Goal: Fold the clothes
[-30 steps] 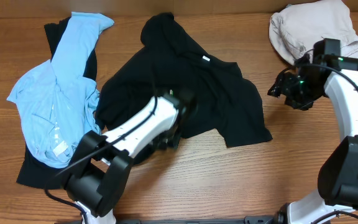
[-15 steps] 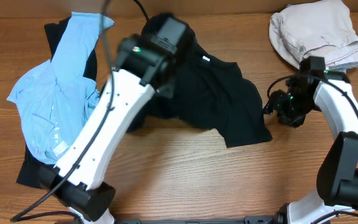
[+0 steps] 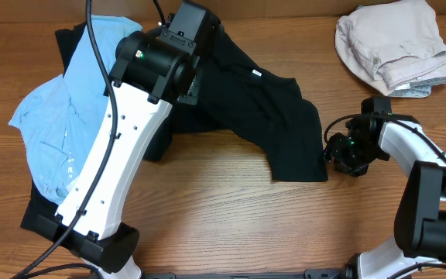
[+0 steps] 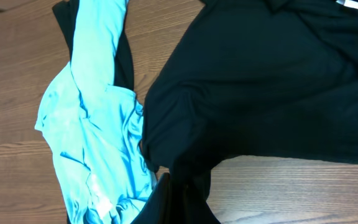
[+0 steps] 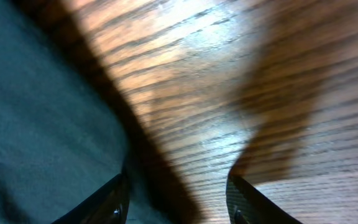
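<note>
A black shirt (image 3: pixel 262 108) lies spread across the table's middle. My left gripper (image 3: pixel 190 81) is raised over its upper left part, shut on a fold of the black cloth; in the left wrist view the cloth (image 4: pixel 260 81) hangs from the jaws (image 4: pixel 182 205). My right gripper (image 3: pixel 337 153) is low at the shirt's right hem, open; in the right wrist view its fingers (image 5: pixel 176 199) straddle the dark cloth edge (image 5: pixel 42 124). A light blue shirt (image 3: pixel 68 116) lies at the left. A beige garment (image 3: pixel 393 43) lies at the back right.
Another black garment (image 3: pixel 37 209) lies under the light blue shirt at the left edge. Bare wooden table (image 3: pixel 231 209) shows in front of the black shirt. The left arm (image 3: pixel 107 178) slants across the front left.
My left arm swung up and back from the shirt's front edge, drawing the black cloth toward the back left. My right gripper moved down and left to the shirt's right hem.
</note>
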